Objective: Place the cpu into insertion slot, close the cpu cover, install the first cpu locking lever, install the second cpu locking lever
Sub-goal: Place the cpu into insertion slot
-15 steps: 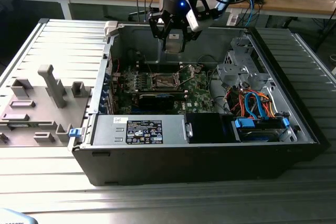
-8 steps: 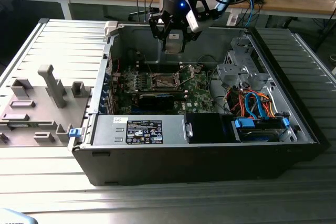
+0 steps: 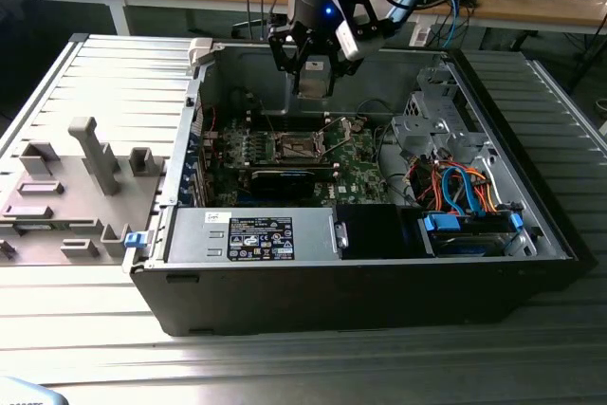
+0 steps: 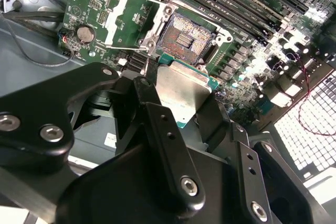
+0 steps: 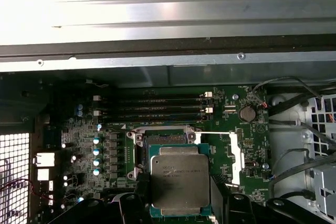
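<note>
My gripper (image 3: 313,82) hangs above the green motherboard (image 3: 356,154) inside the open computer case, shut on the cpu (image 4: 181,93). The cpu is a flat square chip with a silvery top, its two side edges pinched between the black fingers (image 4: 152,106). The insertion slot (image 4: 184,38) lies uncovered just beyond the chip, its dark centre bare. The cpu cover (image 4: 122,18) is swung open and lies beside the socket. In the first wrist view the cpu (image 5: 177,177) overlaps the near edge of the insertion slot (image 5: 163,139), with the cpu cover (image 5: 234,153) beside it.
Black memory slots (image 5: 157,109) run beside the socket. A drive cage (image 3: 432,120) with orange and blue cables (image 3: 460,187) fills the case on the exterior view's right. The power supply (image 3: 251,234) sits along the front wall. A grey fixture tray (image 3: 66,187) lies outside the case.
</note>
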Action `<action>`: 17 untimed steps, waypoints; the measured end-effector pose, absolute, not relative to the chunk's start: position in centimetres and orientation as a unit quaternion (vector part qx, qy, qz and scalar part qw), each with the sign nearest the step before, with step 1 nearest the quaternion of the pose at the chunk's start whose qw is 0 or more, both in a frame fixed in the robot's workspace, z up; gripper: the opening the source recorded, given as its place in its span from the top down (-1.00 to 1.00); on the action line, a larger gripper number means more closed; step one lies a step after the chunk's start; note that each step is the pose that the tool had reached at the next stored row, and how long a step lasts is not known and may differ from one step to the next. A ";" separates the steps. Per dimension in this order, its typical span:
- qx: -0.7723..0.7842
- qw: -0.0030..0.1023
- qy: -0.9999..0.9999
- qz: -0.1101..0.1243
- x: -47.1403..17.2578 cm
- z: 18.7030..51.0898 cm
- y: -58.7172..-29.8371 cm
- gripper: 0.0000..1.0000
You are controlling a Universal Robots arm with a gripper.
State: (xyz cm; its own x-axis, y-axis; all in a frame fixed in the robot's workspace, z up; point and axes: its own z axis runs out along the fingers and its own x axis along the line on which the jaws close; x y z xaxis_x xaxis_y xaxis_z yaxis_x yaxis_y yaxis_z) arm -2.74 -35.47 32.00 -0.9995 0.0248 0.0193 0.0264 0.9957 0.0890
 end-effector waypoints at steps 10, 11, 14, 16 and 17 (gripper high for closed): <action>-0.013 0.009 -0.999 -0.045 -2.7 31.6 -35.5 -0.09; -0.013 0.009 -0.999 -0.045 -2.7 31.6 -35.5 -0.09; -0.013 0.009 -0.999 -0.045 -2.7 31.5 -35.5 -0.09; -0.013 0.009 -0.999 -0.045 -2.7 31.5 -35.5 -0.09; -0.013 0.009 -0.999 -0.045 -2.7 31.5 -35.5 -0.09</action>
State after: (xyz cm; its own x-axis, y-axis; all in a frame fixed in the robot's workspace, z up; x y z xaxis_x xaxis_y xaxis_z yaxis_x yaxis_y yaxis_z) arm -2.74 -35.47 31.46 -0.9995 0.0248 0.0193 0.0264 0.9957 0.0890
